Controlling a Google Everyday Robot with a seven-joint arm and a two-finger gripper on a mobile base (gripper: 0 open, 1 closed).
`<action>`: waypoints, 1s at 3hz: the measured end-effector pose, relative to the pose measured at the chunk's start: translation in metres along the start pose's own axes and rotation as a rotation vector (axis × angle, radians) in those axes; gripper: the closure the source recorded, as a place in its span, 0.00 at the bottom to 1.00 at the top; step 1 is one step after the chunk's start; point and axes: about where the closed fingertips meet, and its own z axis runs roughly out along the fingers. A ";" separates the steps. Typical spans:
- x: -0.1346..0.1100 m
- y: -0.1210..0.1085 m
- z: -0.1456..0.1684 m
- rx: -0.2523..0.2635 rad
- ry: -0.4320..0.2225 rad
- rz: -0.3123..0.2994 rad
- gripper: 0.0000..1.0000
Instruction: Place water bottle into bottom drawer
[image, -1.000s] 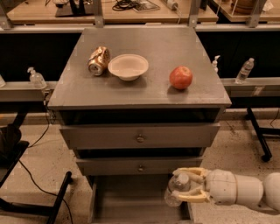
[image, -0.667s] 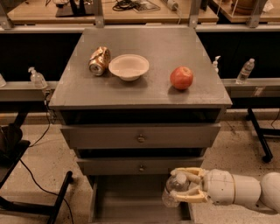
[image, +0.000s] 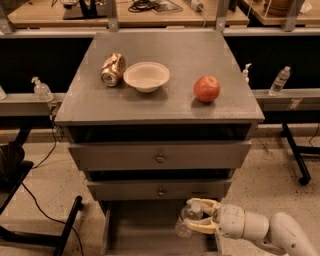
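The water bottle (image: 189, 218), clear with a white cap, is held upright in my gripper (image: 199, 218), whose cream fingers are shut around it. The arm comes in from the lower right. The bottle hangs over the right part of the bottom drawer (image: 145, 231), a wide shallow grey tray pulled out at the foot of the grey cabinet (image: 160, 60). Whether the bottle's base touches the drawer floor I cannot tell.
On the cabinet top stand a crushed can (image: 113, 69), a white bowl (image: 146, 76) and a red apple (image: 207, 88). Two higher drawers with round knobs (image: 160, 158) are closed. A pump dispenser (image: 41, 89) stands left, a small bottle (image: 279, 80) right. Black stand legs (image: 65, 231) lie at lower left.
My gripper with the water bottle has shifted slightly to the left over the bottom drawer. Nothing else has moved.
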 end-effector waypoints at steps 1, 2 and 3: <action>0.080 -0.017 -0.001 0.081 -0.025 0.027 1.00; 0.143 -0.023 0.004 0.101 -0.033 0.035 1.00; 0.153 -0.027 0.003 0.114 -0.040 0.040 1.00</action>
